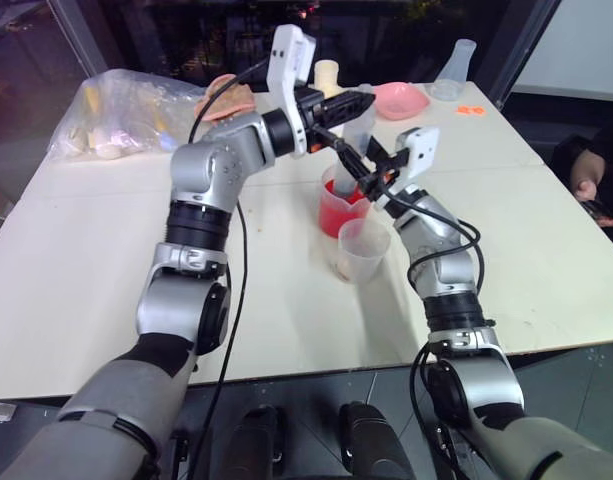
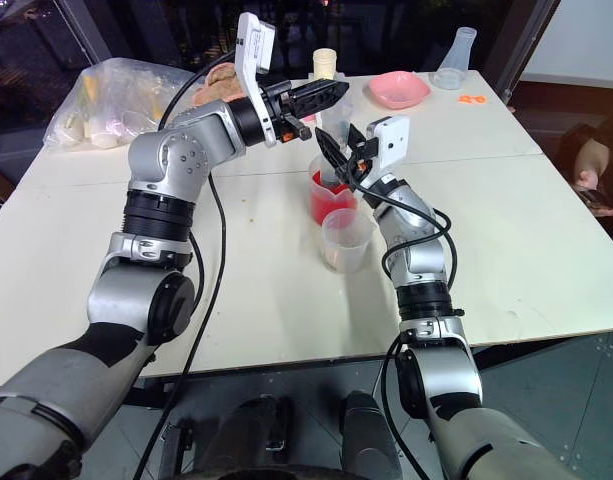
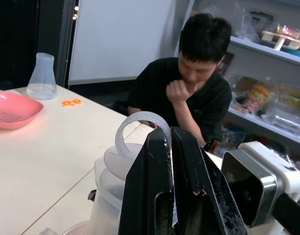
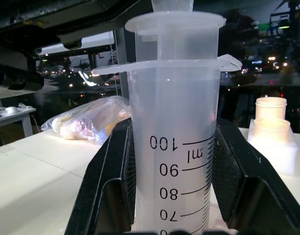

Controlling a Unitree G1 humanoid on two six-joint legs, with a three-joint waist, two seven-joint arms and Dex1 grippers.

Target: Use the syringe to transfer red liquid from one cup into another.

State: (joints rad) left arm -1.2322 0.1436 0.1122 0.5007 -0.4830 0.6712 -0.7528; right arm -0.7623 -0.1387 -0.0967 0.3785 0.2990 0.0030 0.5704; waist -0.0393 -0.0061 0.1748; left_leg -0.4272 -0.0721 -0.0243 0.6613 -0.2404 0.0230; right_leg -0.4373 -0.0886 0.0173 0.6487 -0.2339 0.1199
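Note:
The clear syringe [image 4: 172,147] stands upright over the larger cup [image 1: 331,190], which holds the red liquid [image 1: 338,215]. My right gripper [image 4: 173,127] is shut on the syringe barrel, one finger on each side by the upper marks. My left gripper [image 3: 170,132] comes in from above and is shut on the plunger ring [image 3: 135,122]. The barrel looks colourless where it shows. Just in front of the red cup stands the smaller frosted beaker [image 1: 363,248], mostly colourless. The syringe tip is hidden inside the red cup.
A pink bowl [image 1: 401,98] and a clear conical flask [image 1: 456,72] stand at the table's far right. A plastic bag [image 1: 126,110] of items lies at the far left. A person [image 3: 198,88] sits at the right side, hand [image 1: 591,185] near the edge.

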